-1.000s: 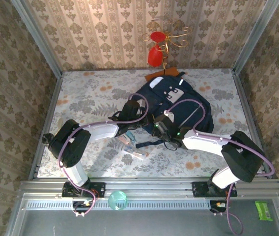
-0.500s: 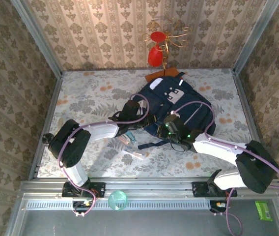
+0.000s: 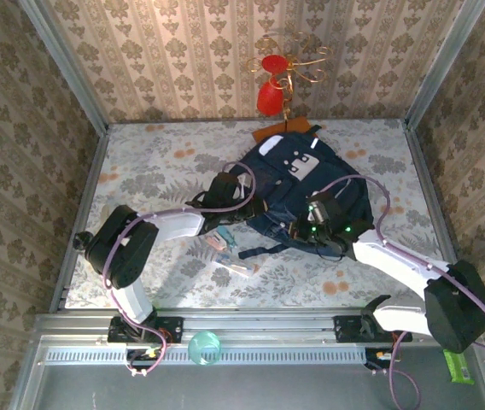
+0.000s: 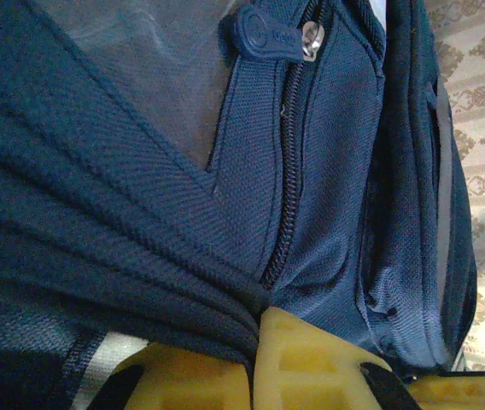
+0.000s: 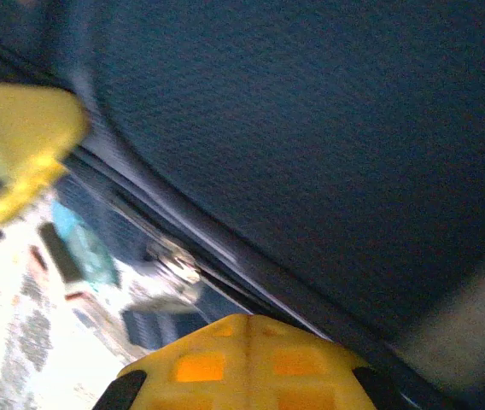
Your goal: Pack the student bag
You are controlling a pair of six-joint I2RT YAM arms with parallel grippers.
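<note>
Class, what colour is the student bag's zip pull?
The zip pull is dark navy, clearest in the left wrist view.

No legible text anywhere. Embossed mark on student bag (image 4: 336, 171) zipper pull (image 4: 264, 36): too small to read.

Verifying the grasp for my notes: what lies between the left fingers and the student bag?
Nothing. In the left wrist view, the left fingers pinch a gathered navy fold of the student bag directly, with no gap.
</note>
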